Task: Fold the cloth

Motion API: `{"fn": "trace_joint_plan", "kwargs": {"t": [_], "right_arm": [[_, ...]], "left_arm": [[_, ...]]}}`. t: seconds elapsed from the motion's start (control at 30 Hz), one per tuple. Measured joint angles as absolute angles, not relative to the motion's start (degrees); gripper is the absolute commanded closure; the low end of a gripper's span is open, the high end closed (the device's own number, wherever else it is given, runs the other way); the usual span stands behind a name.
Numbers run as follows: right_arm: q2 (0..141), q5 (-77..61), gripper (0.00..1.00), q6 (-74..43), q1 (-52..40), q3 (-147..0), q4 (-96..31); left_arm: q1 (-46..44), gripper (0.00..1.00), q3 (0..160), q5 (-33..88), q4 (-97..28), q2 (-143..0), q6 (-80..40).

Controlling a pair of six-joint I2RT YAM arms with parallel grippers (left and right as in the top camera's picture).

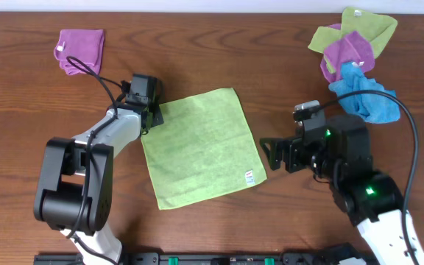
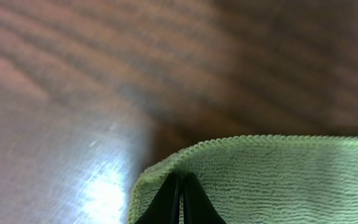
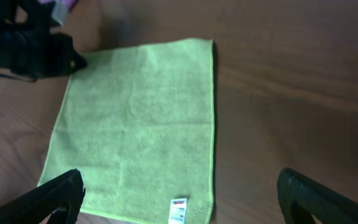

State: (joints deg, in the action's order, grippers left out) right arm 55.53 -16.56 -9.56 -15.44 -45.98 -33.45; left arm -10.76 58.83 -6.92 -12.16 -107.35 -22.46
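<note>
One lime-green cloth [image 1: 201, 147] lay flat mid-table, its far-left corner pinched by the closed left gripper [image 1: 150, 118], while the right gripper [image 1: 266, 154] gaped just right of it; one purple cloth [image 1: 79, 48] lay far left and three bunched cloths [image 1: 352, 59] far right.

The lime-green cloth [image 1: 201, 147] is matt, nubby microfibre with a stitched hem; the wooden table [image 1: 271, 59] shows grain and a soft sheen.

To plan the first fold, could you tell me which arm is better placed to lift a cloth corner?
Left, probably: the left gripper is shut on a corner of the cloth, while the right gripper is open and clear of it.
</note>
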Motion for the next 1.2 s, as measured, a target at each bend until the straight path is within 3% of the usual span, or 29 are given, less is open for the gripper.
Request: {"fn": "trace_joint_plan", "kwargs": {"t": [0.4, 0.57, 0.77, 0.97, 1.1, 1.2], "right_arm": [[61.0, -16.5, 0.01, -9.6, -15.4, -46.0, -32.6], [62.5, -16.4, 0.01, -9.6, -15.4, -46.0, -31.5], [62.6, -16.5, 0.01, -9.8, -15.4, -46.0, -31.4], [62.6, -16.6, 0.01, -9.8, -15.4, -46.0, -31.8], [62.7, -16.6, 0.01, -9.9, -15.4, -46.0, -31.7], [62.7, -16.7, 0.01, -9.9, -15.4, -46.0, -31.8]], "left_arm": [[-10.5, 0.95, 59.1, -6.9, 10.3, -114.3, -20.5], [-10.5, 0.94, 59.5, -7.1, 11.6, -115.1, -20.0], [-10.5, 0.94, 59.5, -6.9, 8.1, -107.9, -19.6], [-10.7, 0.95, 60.1, -5.8, -10.2, -95.3, -20.3], [-11.3, 0.95, 60.0, -5.3, -21.7, -95.7, -23.0], [-11.5, 0.94, 59.8, -4.9, -22.7, -98.3, -24.4]]}}
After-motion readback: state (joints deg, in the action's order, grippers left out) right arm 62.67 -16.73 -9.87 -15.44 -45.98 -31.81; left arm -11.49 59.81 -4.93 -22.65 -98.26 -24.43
